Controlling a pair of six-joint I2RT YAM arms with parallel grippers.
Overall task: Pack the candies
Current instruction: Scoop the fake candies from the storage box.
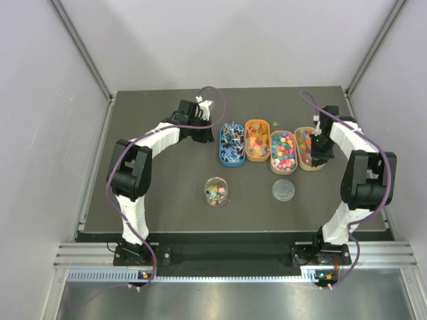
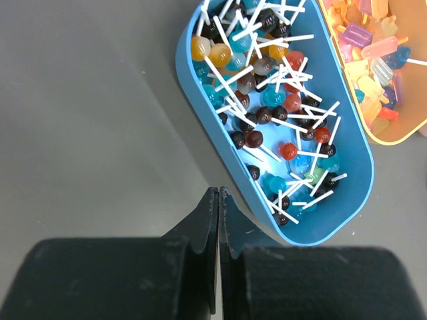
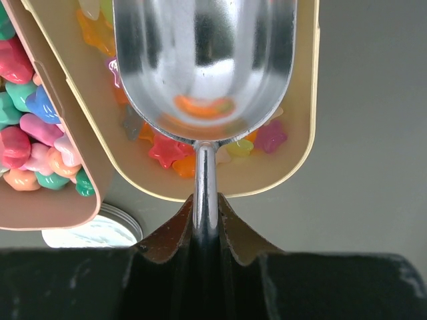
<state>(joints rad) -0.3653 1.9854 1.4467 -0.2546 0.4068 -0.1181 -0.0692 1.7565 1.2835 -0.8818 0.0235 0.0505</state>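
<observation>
Candies (image 3: 167, 152) beneath scoop (image 3: 203, 60) pinched by right fingers (image 3: 167, 237); left fingers (image 2: 200, 230) (pressed together) beside blue tray (image 2: 337, 230).

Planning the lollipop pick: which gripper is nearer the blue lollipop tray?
Left. The left gripper, shut, sits just outside the blue tray by its rim. The right gripper is at the row's other end, holding a metal scoop over the tan tray.

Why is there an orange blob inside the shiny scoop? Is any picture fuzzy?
Right wrist: the scoop likely mirrors the candies under it, with pale glare streaks. Left wrist: lollipops sharp, the near left pincer a dark mass. Top: even light, faint shadows.
</observation>
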